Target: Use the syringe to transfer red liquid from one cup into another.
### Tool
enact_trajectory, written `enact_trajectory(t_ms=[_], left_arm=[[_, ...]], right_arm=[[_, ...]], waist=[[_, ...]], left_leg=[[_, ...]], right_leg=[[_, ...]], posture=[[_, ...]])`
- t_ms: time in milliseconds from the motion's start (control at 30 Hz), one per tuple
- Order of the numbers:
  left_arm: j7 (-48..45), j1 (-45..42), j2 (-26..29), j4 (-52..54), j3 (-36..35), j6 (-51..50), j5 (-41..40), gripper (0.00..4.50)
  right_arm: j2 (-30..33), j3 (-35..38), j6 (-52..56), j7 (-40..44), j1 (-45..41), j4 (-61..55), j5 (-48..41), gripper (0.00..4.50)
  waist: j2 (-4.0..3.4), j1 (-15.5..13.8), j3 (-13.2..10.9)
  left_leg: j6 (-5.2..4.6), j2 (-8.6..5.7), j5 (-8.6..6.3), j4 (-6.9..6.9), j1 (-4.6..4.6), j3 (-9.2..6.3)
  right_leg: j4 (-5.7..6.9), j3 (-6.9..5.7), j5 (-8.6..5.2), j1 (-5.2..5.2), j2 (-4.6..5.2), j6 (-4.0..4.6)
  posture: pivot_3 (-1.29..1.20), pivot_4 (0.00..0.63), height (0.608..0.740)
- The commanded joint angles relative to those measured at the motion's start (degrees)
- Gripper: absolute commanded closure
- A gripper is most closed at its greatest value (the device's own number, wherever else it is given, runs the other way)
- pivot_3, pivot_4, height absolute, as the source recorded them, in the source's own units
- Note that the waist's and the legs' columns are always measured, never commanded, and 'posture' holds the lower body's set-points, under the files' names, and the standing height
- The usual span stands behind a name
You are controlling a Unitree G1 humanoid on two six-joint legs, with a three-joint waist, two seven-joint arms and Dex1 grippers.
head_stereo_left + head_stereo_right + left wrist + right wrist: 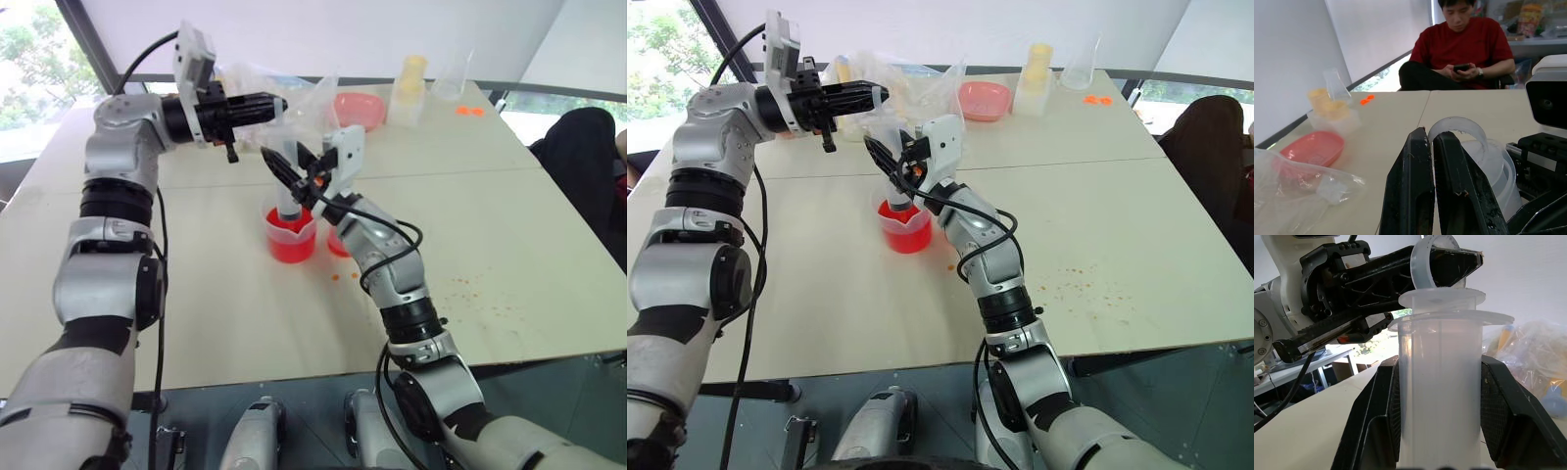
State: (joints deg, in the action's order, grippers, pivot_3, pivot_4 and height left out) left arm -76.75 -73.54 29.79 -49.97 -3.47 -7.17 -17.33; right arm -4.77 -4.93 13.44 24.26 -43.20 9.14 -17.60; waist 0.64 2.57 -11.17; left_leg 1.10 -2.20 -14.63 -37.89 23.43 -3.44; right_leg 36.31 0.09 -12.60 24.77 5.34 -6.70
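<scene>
Near the middle of the table (509, 255), the larger spouted cup (291, 238) stood upright, holding red liquid (292, 247). The syringe (1442, 396) stood upright in that cup, its tip hidden down in the liquid. The right gripper (294, 166) had its 2 fingers clenched on the syringe's clear barrel, 1 finger on each side. The left gripper (269, 104) reached in level from the robot's left, its 2 fingers pinched together on the ring at the top of the white plunger (1458, 128), just above the barrel's flange. The smaller cup (337, 241) stood just beside the larger one, on its right, partly hidden by the right arm. Small orange droplets (470, 286) speckled the table toward its right edge. Along the far edge lay a pink dish (984, 99), crumpled clear bags (1298, 183) and a stack of yellow containers (412, 80). Beyond the table a person (1464, 46) sat looking at a phone.
</scene>
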Motion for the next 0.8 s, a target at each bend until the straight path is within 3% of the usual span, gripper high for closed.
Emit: enact_trajectory(t_ms=[33,733,767,800], left_arm=[[3.3,-4.0,1.5,-0.1,-1.8,1.6,0.7,4.45],[0.6,-9.2,2.6,-6.2,-2.2,3.9,2.2,4.45],[0.1,-8.8,2.7,-5.9,-1.9,3.4,2.3,3.83],[0.0,-8.6,2.8,-5.6,-1.8,3.2,2.4,3.48]], right_arm=[[-2.2,-4.5,-1.9,2.8,0.3,-2.7,0.6,2.98],[-4.2,-5.1,-6.2,2.6,1.8,1.1,4.1,2.98],[-4.2,-4.8,-6.0,2.4,1.4,0.7,4.1,2.98],[-4.2,-4.7,-5.9,2.3,1.2,0.4,4.1,2.98]], waist=[[0.00,0.0,0.0],[0.01,0.1,0.0],[0.01,0.1,0.0],[0.01,0.2,0.0]], left_leg=[[0.00,0.00,0.00,0.00,0.00,0.00],[0.00,0.00,0.00,0.00,0.00,0.01],[0.00,0.00,0.00,0.00,0.00,0.01],[0.00,0.01,0.00,0.00,0.00,0.01]], right_leg=[[0.00,0.00,0.00,0.00,0.00,0.00],[0.00,0.00,0.00,0.00,-0.02,0.00],[0.01,0.00,0.00,0.00,-0.02,0.00],[0.01,0.00,0.00,0.01,-0.02,0.00]], posture=[[0.00,0.150,0.740],[0.00,0.150,0.740],[0.00,0.150,0.740],[0.00,0.150,0.740]])
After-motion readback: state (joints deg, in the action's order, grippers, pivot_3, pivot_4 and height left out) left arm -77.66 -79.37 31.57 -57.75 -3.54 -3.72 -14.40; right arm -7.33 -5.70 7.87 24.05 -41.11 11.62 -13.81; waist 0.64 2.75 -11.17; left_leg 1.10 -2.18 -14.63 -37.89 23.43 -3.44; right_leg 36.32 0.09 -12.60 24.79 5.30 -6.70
